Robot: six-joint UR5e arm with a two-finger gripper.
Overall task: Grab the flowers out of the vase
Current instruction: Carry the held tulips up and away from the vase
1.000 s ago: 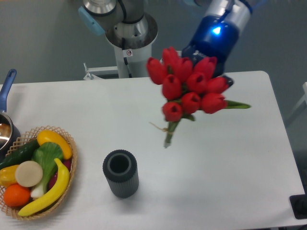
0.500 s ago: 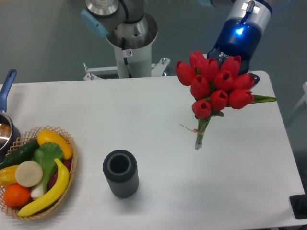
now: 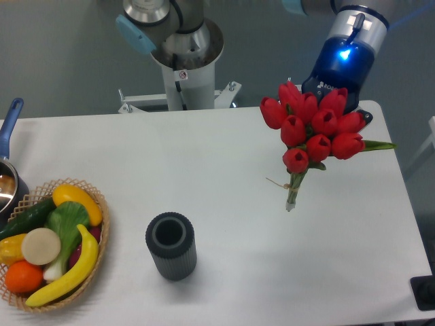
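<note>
Red tulip buds make up the flowers point(image 3: 314, 131), and in the single fixed camera view they are seen hanging in the air over the right part of the table point(image 3: 204, 156), with the bound stems pointing down and ending clear of the surface. Over the last second the bunch has been carried to the right and slightly down, away from the vase point(image 3: 170, 245), and the arm has moved with it; the step over the latest half second is smaller than the one before, so the motion is judged to be slowing. The gripper is hidden behind the buds, so how its fingers stand cannot be told from this view, though something must be held, since the bunch travels with the arm. The vase is left standing upright near the front of the table, its round mouth open and nothing in it, well apart from the flowers. The basket point(image 3: 68, 272) of fruit at the left and the pot point(image 3: 8, 170) at the far left edge have not been disturbed. With the stems fully out and the bunch held aloft, the pick-up is judged to be essentially done; only a steady hold remains to be kept.
</note>
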